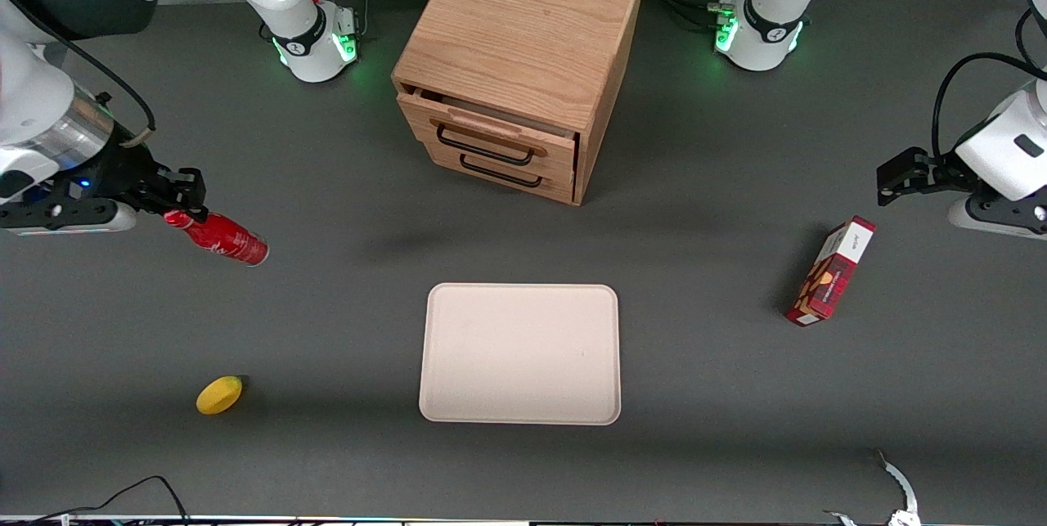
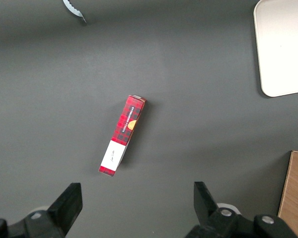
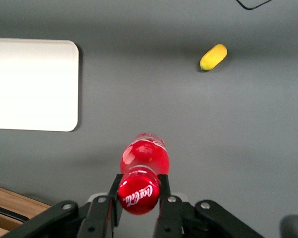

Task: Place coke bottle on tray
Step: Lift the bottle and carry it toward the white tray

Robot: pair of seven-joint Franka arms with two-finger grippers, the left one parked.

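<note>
My right gripper (image 1: 181,200) is shut on the cap end of the coke bottle (image 1: 221,238), a small glossy red bottle, and holds it nearly upright above the table at the working arm's end. In the right wrist view the red cap with white lettering (image 3: 138,195) sits clamped between the two black fingers (image 3: 164,191), and the bottle body hangs below. The tray (image 1: 520,352), pale cream-pink with a low rim, lies flat near the table's middle and nearer the front camera than the bottle. It also shows in the right wrist view (image 3: 32,84).
A wooden drawer cabinet (image 1: 523,60) with its top drawer slightly open stands farther from the camera than the tray. A yellow lemon-like fruit (image 1: 219,394) lies nearer the camera than the bottle. A red-and-white carton (image 1: 830,271) lies toward the parked arm's end.
</note>
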